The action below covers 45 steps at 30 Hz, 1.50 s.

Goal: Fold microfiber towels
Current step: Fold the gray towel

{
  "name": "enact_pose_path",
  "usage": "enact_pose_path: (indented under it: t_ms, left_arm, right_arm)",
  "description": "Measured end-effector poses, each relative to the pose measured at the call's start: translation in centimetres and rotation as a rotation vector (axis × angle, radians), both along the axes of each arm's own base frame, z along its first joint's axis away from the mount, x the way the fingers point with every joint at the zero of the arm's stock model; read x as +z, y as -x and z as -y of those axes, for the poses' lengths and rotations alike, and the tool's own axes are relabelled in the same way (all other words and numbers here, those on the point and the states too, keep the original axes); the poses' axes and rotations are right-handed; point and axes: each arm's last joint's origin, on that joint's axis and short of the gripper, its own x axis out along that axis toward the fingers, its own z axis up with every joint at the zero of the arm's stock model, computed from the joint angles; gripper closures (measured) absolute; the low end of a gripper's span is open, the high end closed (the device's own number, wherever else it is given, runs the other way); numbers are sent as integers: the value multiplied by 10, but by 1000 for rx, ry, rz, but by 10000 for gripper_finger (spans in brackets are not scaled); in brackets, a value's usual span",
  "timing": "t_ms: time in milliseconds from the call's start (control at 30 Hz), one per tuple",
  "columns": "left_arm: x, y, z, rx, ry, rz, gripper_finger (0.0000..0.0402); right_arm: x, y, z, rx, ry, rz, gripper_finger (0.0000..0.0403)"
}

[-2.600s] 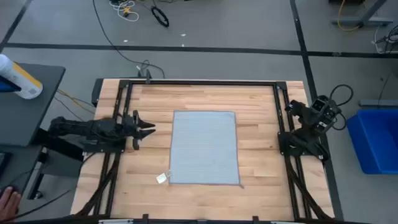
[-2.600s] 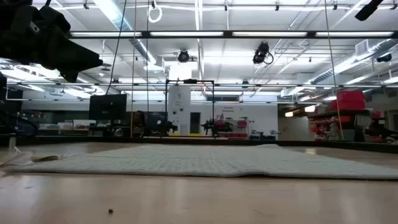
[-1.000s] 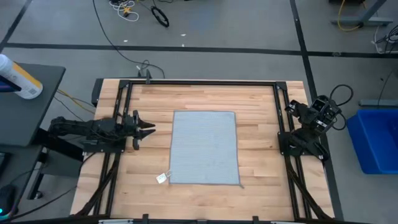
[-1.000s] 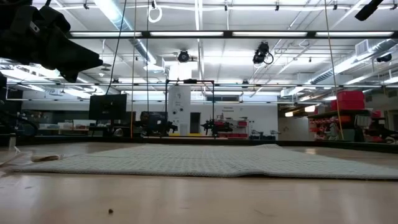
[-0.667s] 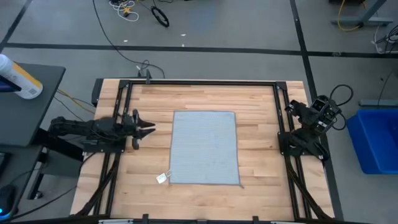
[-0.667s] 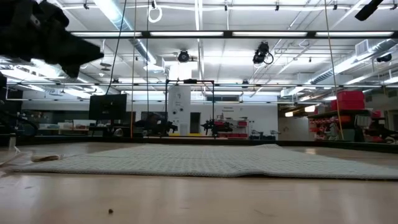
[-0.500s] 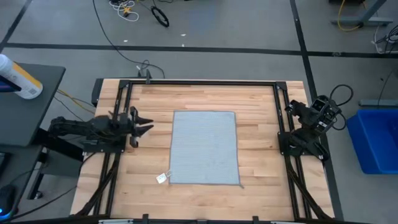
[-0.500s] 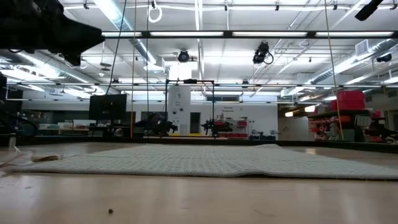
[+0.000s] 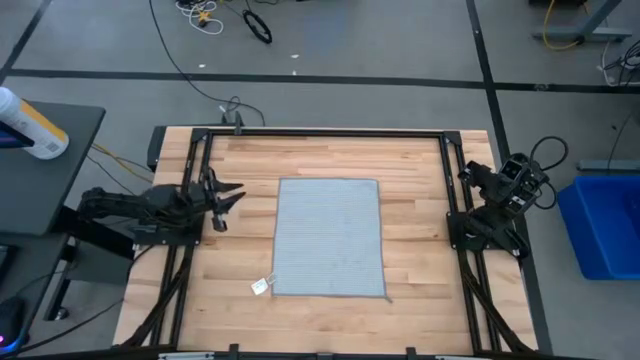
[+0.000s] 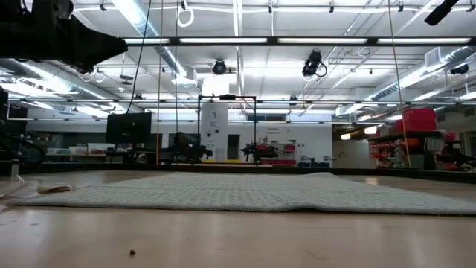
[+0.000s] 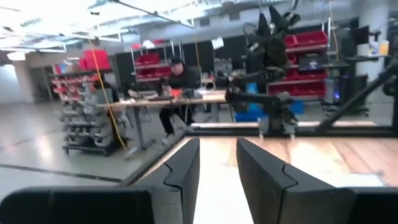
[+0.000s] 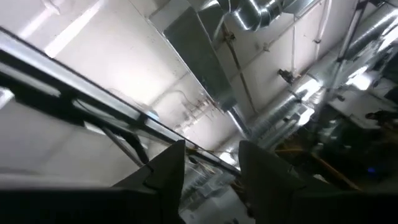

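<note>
The light grey-blue towel [image 9: 328, 238] lies spread flat on the middle of the wooden table, long side running near to far; it also shows in the low view [image 10: 245, 192]. Its small white tag [image 9: 261, 286] sticks out at the near left corner. My left gripper [image 9: 226, 194] is open and empty, raised above the table left of the towel, fingers pointing toward it [image 11: 217, 171]. My right gripper [image 12: 210, 165] is open and empty, parked at the table's right edge and pointing up at the ceiling.
A black frame [image 9: 320, 132] runs round the table's edges. A blue bin [image 9: 605, 225] stands on the floor to the right. A side table with a spray bottle [image 9: 30, 125] stands to the left. A person sits at a desk beyond the table [image 11: 180, 71].
My left gripper has gone up and a little toward the table's far edge, away from the tabletop, and has tipped upward. The towel has stayed flat where it was.
</note>
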Motion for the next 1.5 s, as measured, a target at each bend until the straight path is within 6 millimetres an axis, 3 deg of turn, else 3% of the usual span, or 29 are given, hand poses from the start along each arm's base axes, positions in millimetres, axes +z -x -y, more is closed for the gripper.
enact_pose_path:
  t_ms: [167,300,433,667,800,967,1167,1367,1500]
  left_arm:
    - [-7,-1,2,-83,50,-50,287]
    - [-7,-2,4,-134,81,-42,287]
    - [-7,-2,4,-165,139,-34,287]
    - [-11,-2,2,-82,185,-51,287]
    - [-11,-1,1,-42,238,-36,287]
    - [-11,-1,-2,35,282,-12,287]
    - [-18,-5,1,-13,396,-62,287]
    - [-32,-23,7,-129,514,-226,287]
    - [-43,-39,14,-250,592,-350,287]
  right_arm:
    - [-27,-23,-15,-258,239,-553,266]
    - [-48,-30,-21,-414,458,-768,279]
    - [-53,-34,-26,-442,583,-782,297]
    - [-39,-32,-27,-283,402,-618,332]
    - [-43,-33,-24,-375,355,-707,354]
    - [-60,-36,-27,-474,414,-866,386]
    - [-85,-44,-36,-255,580,-941,387]
    - [-105,-64,-43,3,461,-1087,337]
    - [-120,-87,-45,84,349,-1217,303]
